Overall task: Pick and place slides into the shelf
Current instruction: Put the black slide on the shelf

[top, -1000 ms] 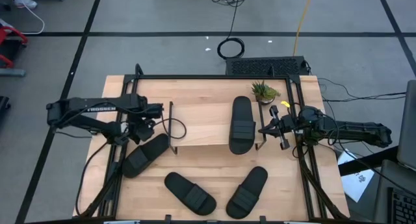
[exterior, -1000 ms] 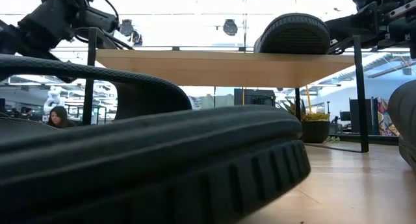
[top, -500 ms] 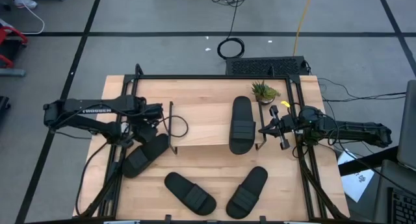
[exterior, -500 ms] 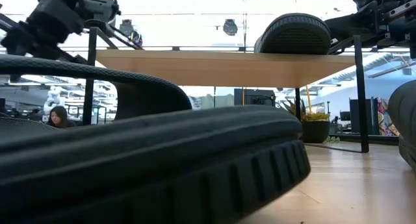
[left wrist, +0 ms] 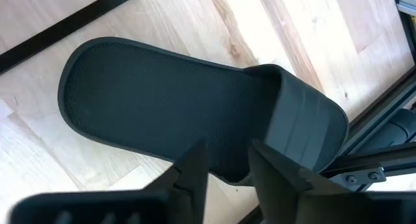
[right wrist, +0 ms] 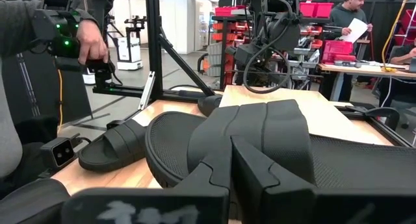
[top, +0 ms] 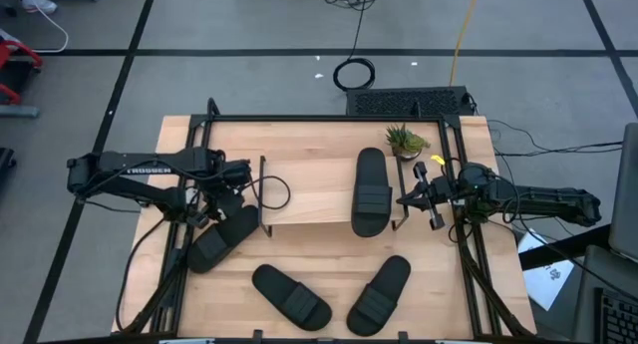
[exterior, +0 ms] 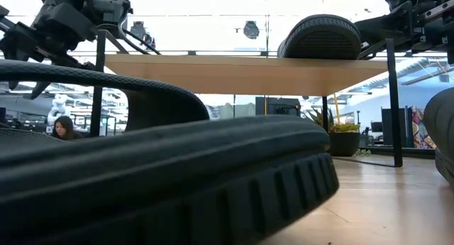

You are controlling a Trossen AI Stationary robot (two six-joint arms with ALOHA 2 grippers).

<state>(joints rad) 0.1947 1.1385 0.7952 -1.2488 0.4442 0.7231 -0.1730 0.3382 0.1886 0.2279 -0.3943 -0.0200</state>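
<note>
Slide (left wrist: 195, 113) under left pincer (left wrist: 224, 162): black, textured oval sole.

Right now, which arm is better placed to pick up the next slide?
Left. The left gripper hangs directly over the slide beside the shelf, fingers apart. The right gripper is at the slide on the shelf.

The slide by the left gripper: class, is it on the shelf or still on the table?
On the table. The slide lies beside the shelf, the left gripper above it.
</note>
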